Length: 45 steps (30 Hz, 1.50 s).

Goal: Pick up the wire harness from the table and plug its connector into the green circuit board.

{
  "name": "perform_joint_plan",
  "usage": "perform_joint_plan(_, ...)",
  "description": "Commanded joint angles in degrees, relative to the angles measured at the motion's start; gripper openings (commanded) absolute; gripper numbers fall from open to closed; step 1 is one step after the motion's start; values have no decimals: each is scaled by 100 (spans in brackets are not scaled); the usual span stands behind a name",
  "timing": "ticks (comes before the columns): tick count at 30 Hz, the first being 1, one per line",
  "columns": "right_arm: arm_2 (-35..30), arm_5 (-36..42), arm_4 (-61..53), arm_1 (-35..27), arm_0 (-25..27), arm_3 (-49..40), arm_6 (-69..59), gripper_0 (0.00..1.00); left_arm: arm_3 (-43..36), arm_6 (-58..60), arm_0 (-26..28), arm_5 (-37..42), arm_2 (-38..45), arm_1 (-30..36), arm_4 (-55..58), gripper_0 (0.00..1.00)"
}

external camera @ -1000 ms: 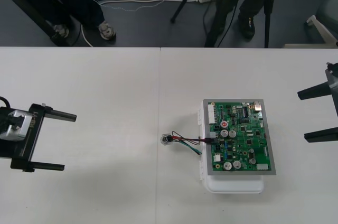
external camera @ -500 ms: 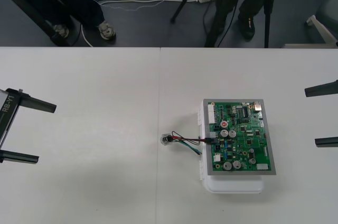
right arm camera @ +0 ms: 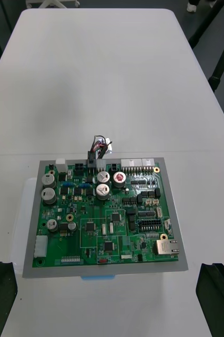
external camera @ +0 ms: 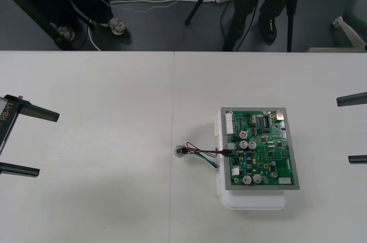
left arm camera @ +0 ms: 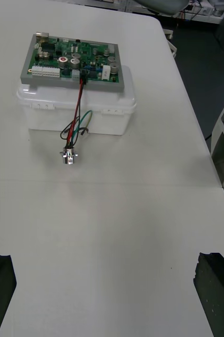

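Two grippers [external camera: 48,143] [external camera: 344,130], splayed, seemingly parked.

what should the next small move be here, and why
Probably nothing beyond parking the arms: the plug looks seated at the green circuit board's edge, its wires run to the socket lying on the table, and the left claw and right claw stand open at their sides, holding nothing.
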Motion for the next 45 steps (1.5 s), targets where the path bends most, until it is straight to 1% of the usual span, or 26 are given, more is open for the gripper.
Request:
perform_joint_plan(1, -242, 5, -235, 30, 40, -102, 158, 100, -123, 44, -85, -98, 201, 213, 51, 100)
perform_joint_plan(10, -234, -126, -244, 197, 40, -67, 149, 100, -123, 44, -85, -98, 201, 213, 51, 100)
perform_joint_plan(45, -234, -126, -244, 197, 40, -58, 141, 100, -123, 44, -85, -98, 201, 213, 51, 100)
